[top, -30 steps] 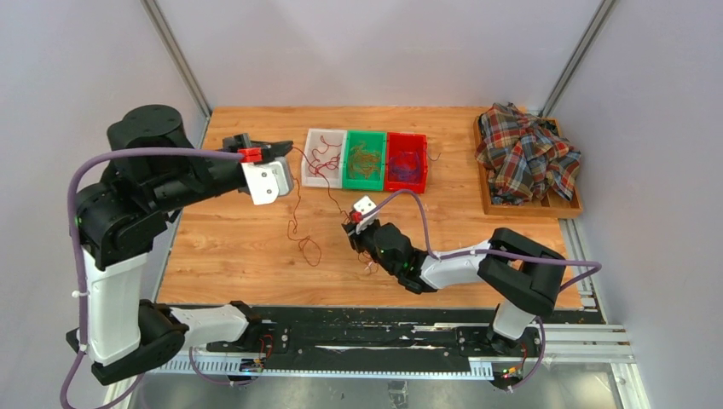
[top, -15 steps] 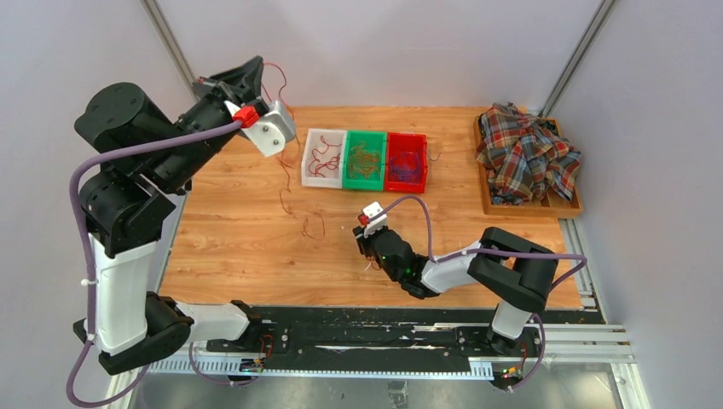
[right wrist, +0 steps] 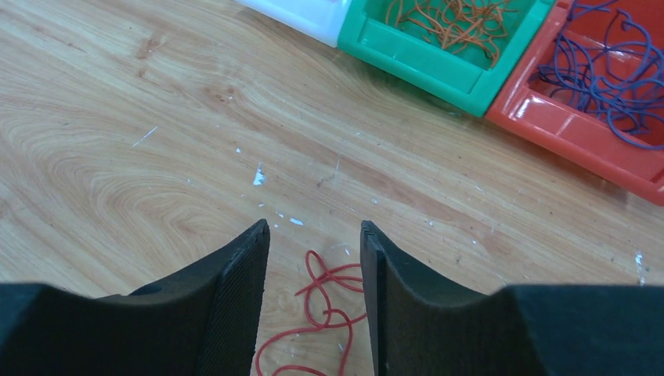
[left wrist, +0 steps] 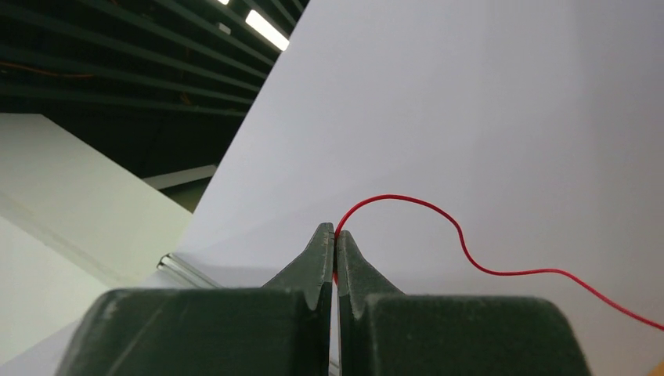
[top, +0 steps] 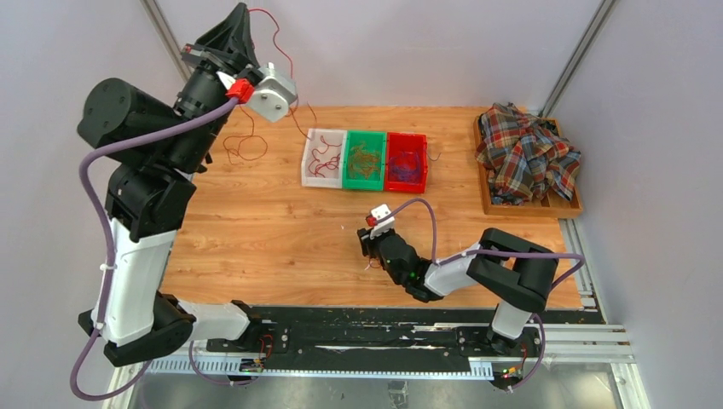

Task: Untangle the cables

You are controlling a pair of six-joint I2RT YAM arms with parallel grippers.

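Cut-off cords, cropped bins, a buried tray

In the left wrist view the held red cable [left wrist: 462, 243] vanishes between the pressed-together fingers of the left gripper [left wrist: 335, 235] and runs off the right edge. In the right wrist view the loose red cable [right wrist: 329, 294] leaves the bottom edge between the parted fingers of the right gripper [right wrist: 314, 227]. There the white bin [right wrist: 313, 19] shows only a corner, and the green bin [right wrist: 423, 66] and red bin [right wrist: 571, 141] are cropped. From above, the plaid shirt [top: 524, 153] covers most of the wooden tray [top: 546, 209].
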